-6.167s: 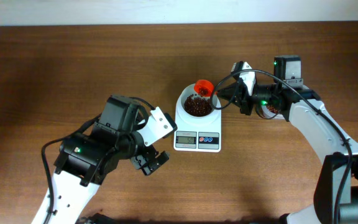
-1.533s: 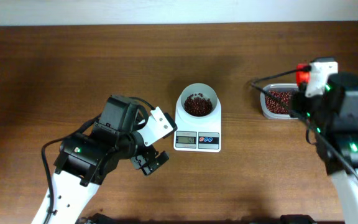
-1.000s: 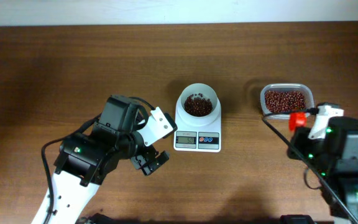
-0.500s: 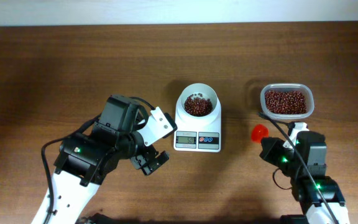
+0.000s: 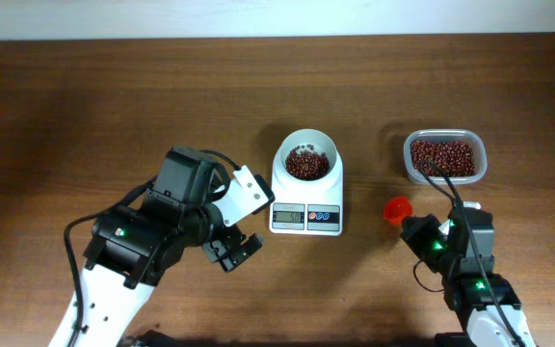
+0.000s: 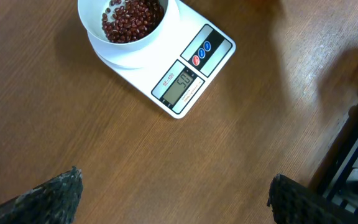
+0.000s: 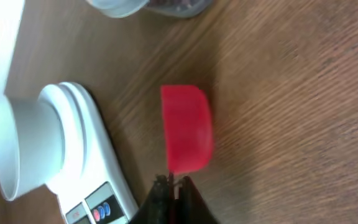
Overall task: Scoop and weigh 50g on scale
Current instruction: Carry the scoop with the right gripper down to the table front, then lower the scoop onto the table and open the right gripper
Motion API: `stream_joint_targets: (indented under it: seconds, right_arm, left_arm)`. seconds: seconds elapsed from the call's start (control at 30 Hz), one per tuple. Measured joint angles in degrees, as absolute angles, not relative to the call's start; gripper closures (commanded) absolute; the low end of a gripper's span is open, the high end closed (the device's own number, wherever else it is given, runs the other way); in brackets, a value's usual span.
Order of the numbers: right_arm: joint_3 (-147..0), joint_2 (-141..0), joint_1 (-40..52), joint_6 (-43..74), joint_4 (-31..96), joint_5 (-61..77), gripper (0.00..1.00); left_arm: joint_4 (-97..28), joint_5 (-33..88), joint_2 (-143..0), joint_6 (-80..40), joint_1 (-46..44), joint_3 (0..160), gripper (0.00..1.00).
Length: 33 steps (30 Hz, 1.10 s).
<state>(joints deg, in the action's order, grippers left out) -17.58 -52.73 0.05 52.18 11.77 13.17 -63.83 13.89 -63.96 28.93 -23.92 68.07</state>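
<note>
Overhead: right tool (image 5: 409, 223) grasps the red scoop (image 5: 397, 209) low beside the scale (image 5: 305, 203), beans (image 5: 305, 165) apparently weighed; left tool (image 5: 232, 251) gapes empty.

A dark brown wooden table (image 5: 114, 96), seen from above, carries a small white digital scale (image 5: 305, 219) near its middle, a clear plastic tub (image 5: 483, 159) well to the right of the scale, and between them a red scoop (image 5: 397, 209), nearer the tub, that may be resting on the wood.
</note>
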Motion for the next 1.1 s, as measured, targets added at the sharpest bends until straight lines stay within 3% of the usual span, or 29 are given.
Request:
stream_joint_targets:
  seconds: [0.13, 0.37, 0.43, 0.53, 0.7, 0.83, 1.1]
  right_arm:
    - [-17.6, -54.4, 0.1, 52.8, 13.5, 12.7, 0.6]
    - [-17.5, -55.0, 0.1, 53.9, 15.8, 11.9, 0.48]
    - [-17.4, -55.0, 0.1, 53.8, 17.1, 11.5, 0.31]
    - [-17.4, -55.0, 0.1, 53.7, 18.3, 10.7, 0.27]
    - [-17.4, -54.9, 0.1, 53.9, 18.6, 9.0, 0.06]
    - [-17.6, -52.8, 0.1, 53.8, 20.4, 7.5, 0.01]
    - [-24.7, -42.7, 0.1, 46.9, 29.6, 10.9, 0.01]
  left_arm:
    - [-63.8, 13.9, -64.0, 28.9, -23.9, 68.1, 0.01]
    - [-63.8, 13.9, -64.0, 28.9, -23.9, 68.1, 0.01]
    - [-63.8, 13.9, -64.0, 28.9, -23.9, 68.1, 0.01]
    - [-63.8, 13.9, -64.0, 28.9, -23.9, 68.1, 0.01]
    - [-63.8, 13.9, -64.0, 28.9, -23.9, 68.1, 0.01]
    - [-63.8, 13.9, -64.0, 28.9, -23.9, 68.1, 0.01]
    - [-63.8, 13.9, -64.0, 28.9, -23.9, 68.1, 0.01]
